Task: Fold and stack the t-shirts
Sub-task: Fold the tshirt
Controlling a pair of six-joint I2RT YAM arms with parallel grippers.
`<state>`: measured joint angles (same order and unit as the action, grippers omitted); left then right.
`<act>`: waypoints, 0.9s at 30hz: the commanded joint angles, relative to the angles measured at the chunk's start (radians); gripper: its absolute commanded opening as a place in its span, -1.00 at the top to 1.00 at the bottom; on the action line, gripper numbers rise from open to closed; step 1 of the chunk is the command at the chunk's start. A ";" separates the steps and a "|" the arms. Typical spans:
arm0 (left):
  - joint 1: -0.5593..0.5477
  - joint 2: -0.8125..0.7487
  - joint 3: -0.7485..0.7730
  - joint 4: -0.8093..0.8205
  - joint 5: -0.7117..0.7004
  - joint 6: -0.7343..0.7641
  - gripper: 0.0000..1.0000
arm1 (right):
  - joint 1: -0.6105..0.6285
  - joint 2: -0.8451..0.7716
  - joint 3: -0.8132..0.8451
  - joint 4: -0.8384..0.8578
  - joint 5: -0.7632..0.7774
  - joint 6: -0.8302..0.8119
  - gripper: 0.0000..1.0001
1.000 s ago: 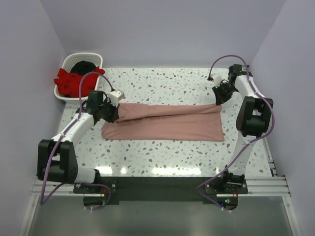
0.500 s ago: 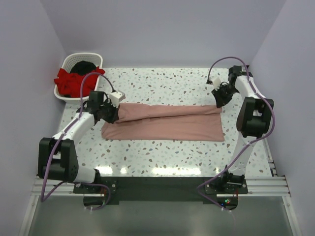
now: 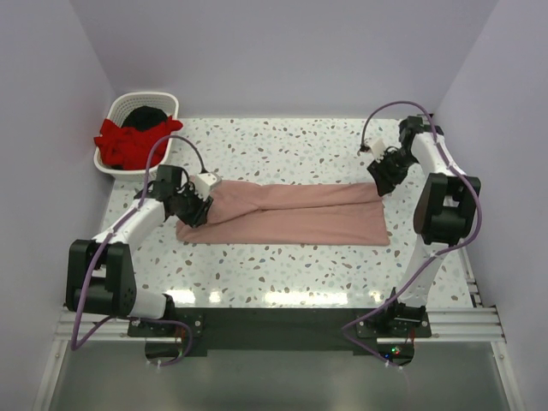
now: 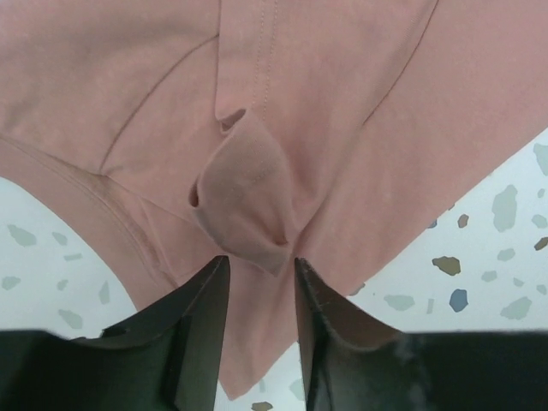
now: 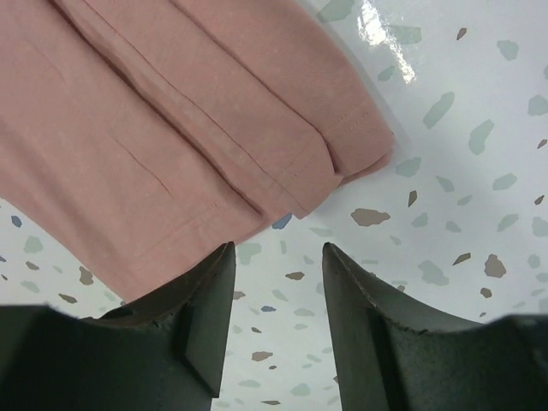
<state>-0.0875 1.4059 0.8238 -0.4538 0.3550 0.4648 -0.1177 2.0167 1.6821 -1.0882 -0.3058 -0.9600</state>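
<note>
Salmon-pink t-shirt (image 3: pixel 291 218) is folded lengthwise into a long narrow strip and lies flat across the middle of the counter (image 3: pixel 282 154), running left to right between my two arms. Sleeves look tucked in. Long edges are roughly straight, though the far edge dips a bit mid-strip and the left end is uneven. Cloth is soft, thin and matte, with stitched hems visible at both ends.

Progress: early, I'd judge. Only the first lengthwise fold on shirt one is done. The crosswise folds are not yet made and no stack is started. Red t-shirt (image 3: pixel 124 141) and black t-shirt (image 3: pixel 145 113) sit crumpled in the white slatted basket (image 3: pixel 104 167) at the far left corner, red spilling over the rim, black behind it. Both are untouched as far as I see.

My left pincer (image 3: pixel 195 211) is at the strip's left end. Its jaws are narrowly parted, with a raised pucker of pink cloth right at the tips. I cannot tell if it is pinched or just touching.

My right pincer (image 3: pixel 383 181) is at the strip's far right corner. Its jaws are spread with nothing between them, bare speckled counter shows in the gap, and the hem corner is just ahead of the tips.
</note>
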 commanded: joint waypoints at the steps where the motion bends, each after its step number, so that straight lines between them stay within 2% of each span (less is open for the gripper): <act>1: 0.000 -0.021 0.006 -0.029 0.012 0.060 0.15 | 0.015 -0.030 0.051 -0.032 0.000 0.030 0.01; 8: 0.002 -0.018 0.099 -0.040 0.091 0.035 0.08 | 0.059 0.046 0.125 0.001 0.042 0.127 0.09; 12: -0.011 0.086 0.256 -0.045 0.148 0.012 -0.06 | 0.065 0.106 0.185 0.001 0.065 0.135 0.15; 16: -0.090 0.201 0.402 -0.065 0.167 0.003 -0.12 | 0.066 0.149 0.220 -0.024 0.076 0.124 0.18; 21: -0.196 0.367 0.553 -0.123 0.141 0.090 -0.18 | 0.066 0.162 0.214 -0.032 0.085 0.104 0.20; 27: -0.274 0.496 0.673 -0.183 0.128 0.141 -0.22 | 0.066 0.148 0.167 -0.045 0.096 0.070 0.38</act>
<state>-0.3408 1.8740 1.4288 -0.5808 0.4728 0.5522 -0.0525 2.1887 1.8587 -1.1095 -0.2241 -0.8604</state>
